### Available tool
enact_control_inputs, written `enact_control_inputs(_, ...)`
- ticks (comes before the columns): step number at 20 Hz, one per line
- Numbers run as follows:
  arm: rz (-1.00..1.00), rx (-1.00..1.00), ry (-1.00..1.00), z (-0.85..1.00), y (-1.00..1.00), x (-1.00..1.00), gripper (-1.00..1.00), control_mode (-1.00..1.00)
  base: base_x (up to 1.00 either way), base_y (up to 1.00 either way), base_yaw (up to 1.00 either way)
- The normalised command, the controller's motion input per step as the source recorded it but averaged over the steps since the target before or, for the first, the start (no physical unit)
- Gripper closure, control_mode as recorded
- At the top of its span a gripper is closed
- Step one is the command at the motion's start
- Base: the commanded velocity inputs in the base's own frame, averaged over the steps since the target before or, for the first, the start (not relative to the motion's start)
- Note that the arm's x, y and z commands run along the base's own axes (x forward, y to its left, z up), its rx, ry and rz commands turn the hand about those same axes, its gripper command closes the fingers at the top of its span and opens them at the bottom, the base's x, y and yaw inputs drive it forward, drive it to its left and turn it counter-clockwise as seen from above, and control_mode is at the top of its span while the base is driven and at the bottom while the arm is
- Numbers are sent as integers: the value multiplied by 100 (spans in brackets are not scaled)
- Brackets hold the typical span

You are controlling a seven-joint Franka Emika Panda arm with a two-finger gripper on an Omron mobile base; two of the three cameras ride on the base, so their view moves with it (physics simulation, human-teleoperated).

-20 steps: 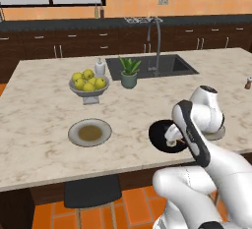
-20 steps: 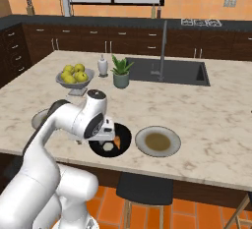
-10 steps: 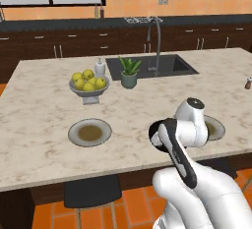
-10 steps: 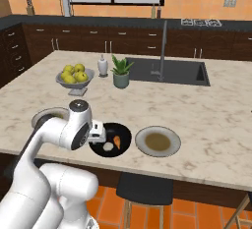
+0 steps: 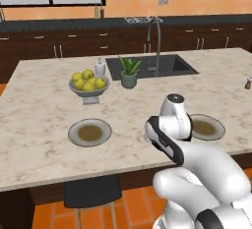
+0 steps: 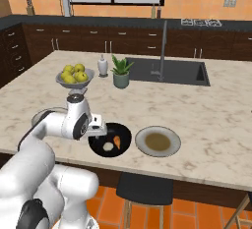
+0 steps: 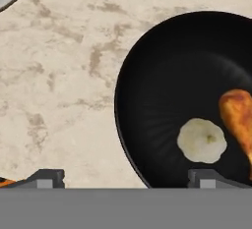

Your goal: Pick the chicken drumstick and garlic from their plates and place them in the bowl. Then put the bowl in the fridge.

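Arm has swung to the left; fingers (image 7: 123, 178) spread wide, grasping nothing, straddling the left rim of the bowl (image 6: 110, 139). Garlic (image 7: 202, 140) and chicken drumstick (image 7: 238, 116) lie inside it, drumstick at 3 o'clock of garlic. Both plates (image 6: 158, 141) (image 5: 90, 132) sit bare on the bench (image 6: 211, 120).

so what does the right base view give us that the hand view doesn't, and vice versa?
Right base view alone: grey footed bowl of yellow-green fruit, white bottle, potted green plant, dark sink with tall faucet.
Hand view alone: the open tool straddling the bowl's rim.
Both: glossy black bowl on the marble counter, holding the off-white garlic bulb and orange-brown drumstick.
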Motion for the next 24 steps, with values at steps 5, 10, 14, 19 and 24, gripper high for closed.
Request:
enact_control_inputs(5,0,-5,9,-27,0,54,-100,-100,0,0,0)
enact_control_inputs(10,0,-3,1,-33,3,23,-100,-100,0,0,0)
enact_control_inputs(14,0,-1,0,-29,0,-11,-100,-100,0,0,0)
enact_control_inputs(19,-7,0,-8,-33,0,-9,-100,-100,0,0,0)
enact_control_inputs(24,-12,0,-7,-25,1,3,-100,-100,0,0,0)
